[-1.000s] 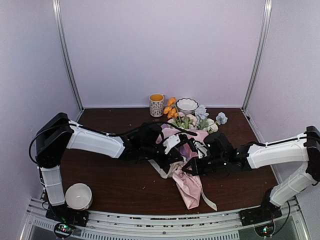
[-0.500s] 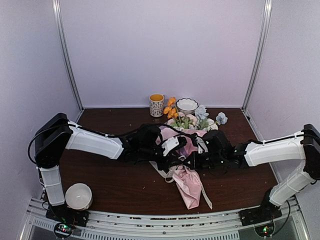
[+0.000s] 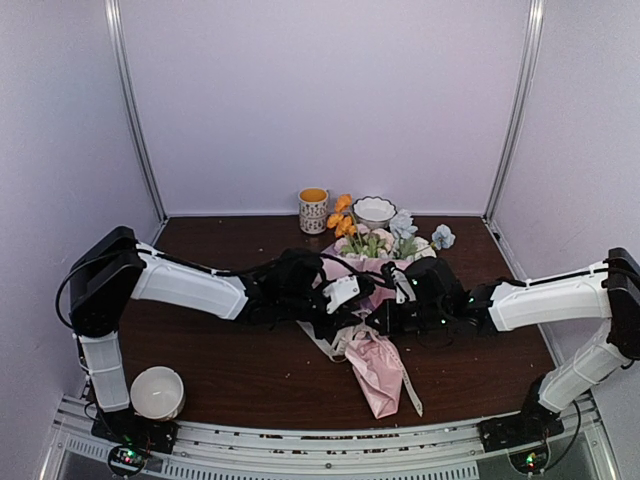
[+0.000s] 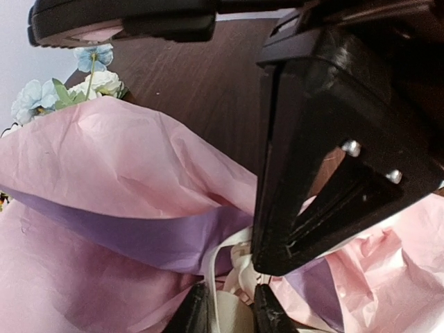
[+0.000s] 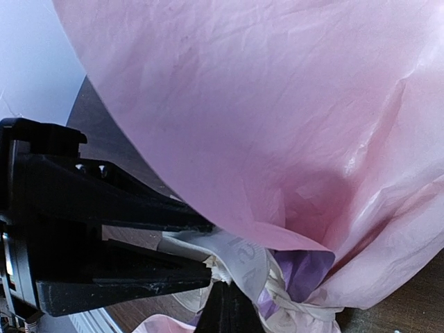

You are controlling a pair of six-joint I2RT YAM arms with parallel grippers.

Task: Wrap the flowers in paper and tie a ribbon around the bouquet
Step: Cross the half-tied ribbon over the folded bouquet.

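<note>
bouquet (image 3: 375, 372) lies mid-table (image 3: 230, 365), narrow end toward the near edge, flowers (image 3: 385, 240) poking out the far end near a mug (image 3: 313, 210). the pink paper (image 4: 104, 166) is bunched at the waist and the ribbon (image 5: 239, 262) is looped there, one tail trailing beside the cone. left gripper (image 4: 229, 313) sits at the waist, jaws narrow, ribbon filling the gap between them. right gripper (image 5: 225, 309) faces it, pinched fully shut, tips against the ribbon. can't tell if it's got a strand.
</note>
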